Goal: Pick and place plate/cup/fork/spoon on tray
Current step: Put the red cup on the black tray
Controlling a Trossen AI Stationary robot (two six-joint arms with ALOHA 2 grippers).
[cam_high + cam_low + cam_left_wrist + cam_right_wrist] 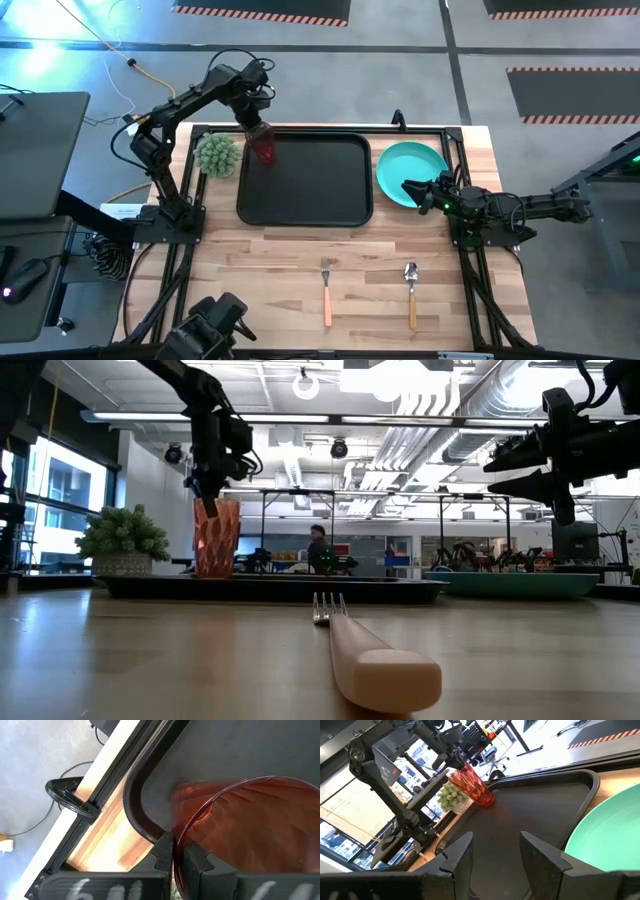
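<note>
The translucent red-brown cup (264, 149) is over the far left corner of the black tray (320, 200), and my left gripper (254, 127) is shut on it from above. It also shows in the low view (217, 540) and the right wrist view (472, 787). The teal plate (405, 165) lies on the table right of the tray. My right gripper (412, 190) is open and empty, raised over the plate's near left rim (600, 835). The fork (327, 290) and spoon (411, 295) lie flat on the table near its front. My left gripper pinches the cup's rim wall (176, 842) between its two fingers, one finger (197, 857) inside the cup and one (164, 852) outside. The fingers come from above, pointing down. The cup hangs slightly tilted, its base at the tray floor; whether it touches I cannot tell.
A green spiky potted plant (216, 155) stands on the table just left of the tray, close to the cup. A black clamp (398, 120) sits at the table's far edge. The tray floor right of the cup is bare.
</note>
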